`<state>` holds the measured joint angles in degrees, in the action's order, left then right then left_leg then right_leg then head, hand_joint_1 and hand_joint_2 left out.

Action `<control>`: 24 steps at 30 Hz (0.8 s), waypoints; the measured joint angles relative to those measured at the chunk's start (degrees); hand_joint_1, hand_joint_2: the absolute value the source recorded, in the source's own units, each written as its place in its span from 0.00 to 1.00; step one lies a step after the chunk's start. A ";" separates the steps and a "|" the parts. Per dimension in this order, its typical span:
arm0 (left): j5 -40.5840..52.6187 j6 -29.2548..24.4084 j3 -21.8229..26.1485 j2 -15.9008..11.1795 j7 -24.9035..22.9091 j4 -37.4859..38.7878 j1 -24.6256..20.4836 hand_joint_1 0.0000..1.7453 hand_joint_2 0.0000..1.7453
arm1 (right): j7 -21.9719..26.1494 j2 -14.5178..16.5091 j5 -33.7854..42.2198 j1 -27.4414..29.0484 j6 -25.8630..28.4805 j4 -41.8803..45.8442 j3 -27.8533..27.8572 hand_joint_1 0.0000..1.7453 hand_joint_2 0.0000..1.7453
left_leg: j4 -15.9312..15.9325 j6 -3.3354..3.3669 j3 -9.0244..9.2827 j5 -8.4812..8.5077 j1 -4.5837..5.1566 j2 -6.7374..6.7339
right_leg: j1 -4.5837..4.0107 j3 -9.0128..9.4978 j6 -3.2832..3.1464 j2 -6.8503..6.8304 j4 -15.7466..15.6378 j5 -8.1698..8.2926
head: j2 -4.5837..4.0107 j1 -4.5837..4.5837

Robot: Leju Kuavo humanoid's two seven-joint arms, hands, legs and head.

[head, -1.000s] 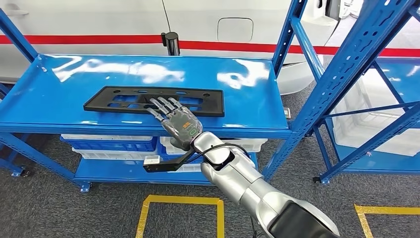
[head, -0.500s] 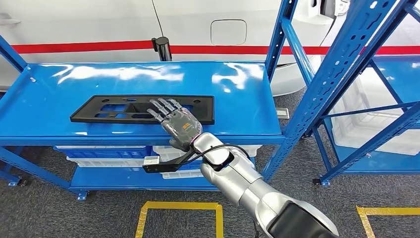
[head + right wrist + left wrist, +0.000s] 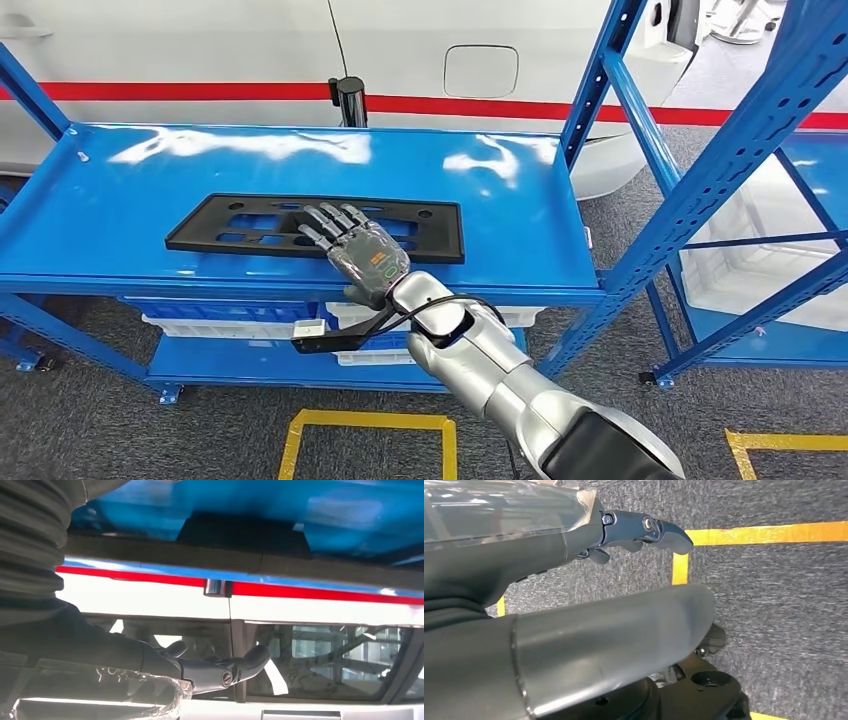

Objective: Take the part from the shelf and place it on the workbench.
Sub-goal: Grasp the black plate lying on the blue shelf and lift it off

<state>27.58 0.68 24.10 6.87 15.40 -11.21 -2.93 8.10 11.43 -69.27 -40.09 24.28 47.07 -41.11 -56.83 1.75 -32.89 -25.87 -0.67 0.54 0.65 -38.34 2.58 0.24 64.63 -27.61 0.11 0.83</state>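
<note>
The part (image 3: 440, 235) is a long flat black plastic frame with cut-outs, lying on the top level of the blue shelf (image 3: 500, 190). My right hand (image 3: 355, 245) reaches over the shelf's front edge, palm down, fingers spread and held in the air above the part; it grips nothing. The right wrist view shows the dark fingers (image 3: 220, 672) stretched out, with the part (image 3: 240, 532) as a dark slab against the blue shelf. My left hand (image 3: 639, 530) hangs over the carpet, holding nothing, fingers loosely extended.
A white vehicle body with a red stripe (image 3: 200, 92) stands right behind the shelf, with a black post (image 3: 348, 100) at the shelf's back edge. White bins (image 3: 230, 325) fill the lower level. A second blue rack (image 3: 720, 150) rises on the right. Yellow tape (image 3: 370, 425) marks the carpet.
The whole picture shifted sideways, so the camera moved. My right hand still hovers spread above the part; the part stays where it was on the shelf.
</note>
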 joint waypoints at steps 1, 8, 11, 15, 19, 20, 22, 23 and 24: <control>0.04 -0.02 -0.01 0.04 -0.01 0.00 -0.02 0.00 0.00 | -0.09 0.01 -0.12 -0.01 0.01 -0.01 -0.01 0.00 1.00 | -0.11 -0.27 0.18 -0.32 0.14 0.06 | 0.00 1.58 -0.09 -0.08 -3.59 1.58 | 0.00 -0.02; -0.01 -0.68 0.03 0.12 -0.04 0.00 -0.11 0.00 0.00 | -0.30 0.28 -0.63 0.07 0.14 -0.10 -0.02 0.00 1.00 | -4.62 -2.52 -1.47 -3.78 -0.32 -0.22 | 0.53 4.28 -2.83 -0.01 -7.60 2.79 | 0.00 -0.19; -0.02 -0.68 0.03 0.13 -0.03 0.00 -0.02 0.00 0.00 | -0.30 0.34 -0.62 0.29 0.18 -0.16 -0.06 0.00 1.00 | -15.34 -3.26 -7.45 -7.80 -0.53 -0.32 | 0.42 4.82 -3.43 -0.03 -7.59 2.28 | 0.00 -0.26; -0.35 -0.75 0.09 -0.09 0.24 0.00 0.03 0.00 0.00 | -0.07 0.35 -0.38 0.54 0.26 -0.27 -0.07 0.00 1.00 | -8.49 -3.09 -5.84 -1.51 -0.68 -0.46 | 0.41 5.81 -3.14 0.16 -7.58 1.48 | 0.00 -0.28; -1.09 -1.16 0.43 -0.17 0.82 0.00 -0.09 0.00 0.00 | 0.23 0.35 -0.21 0.35 0.91 -0.51 -0.07 0.00 1.00 | -0.88 -1.93 -1.77 0.68 -0.10 -0.37 | -0.20 6.29 -2.00 0.25 -7.60 0.72 | 0.00 -0.26; -1.29 -1.30 0.60 -0.16 0.95 0.00 -0.08 0.00 0.00 | 0.27 0.38 -0.15 0.32 1.09 -0.60 -0.06 0.00 1.00 | -0.81 -1.53 -1.64 0.70 -0.02 -0.31 | -0.20 6.34 -1.68 0.23 -7.68 0.62 | 0.00 -0.25; -1.46 -1.49 0.98 -0.13 1.10 0.00 -0.04 0.00 0.00 | 0.31 0.38 -0.01 0.21 1.36 -0.76 -0.04 0.00 1.00 | -0.39 -0.70 -1.23 0.79 -0.07 -0.33 | -0.18 5.72 -1.29 0.14 -6.33 -0.22 | 0.00 -0.21; -1.49 -1.56 1.13 -0.11 1.14 0.00 -0.07 0.00 0.00 | 0.31 0.37 0.09 0.12 1.48 -0.85 -0.03 0.00 1.00 | -0.17 -0.30 -1.00 0.81 -0.15 -0.36 | -0.19 4.44 -1.34 0.11 -3.89 -1.30 | 0.00 -0.17; -1.49 -1.60 1.22 -0.11 1.18 0.00 -0.09 0.00 0.00 | 0.31 0.31 0.18 0.07 1.55 -0.98 -0.02 0.00 1.00 | -0.08 0.02 -0.86 0.74 -0.18 -0.38 | -0.11 2.46 -1.54 0.07 -0.24 -2.71 | 0.00 -0.12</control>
<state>26.10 -0.92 25.32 6.76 16.58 -11.21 -3.03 8.41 11.74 -69.09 -40.02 25.83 46.09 -41.13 -56.91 1.77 -33.75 -25.13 -0.85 0.17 0.54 -35.88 1.04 0.31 64.39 -30.32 0.11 0.71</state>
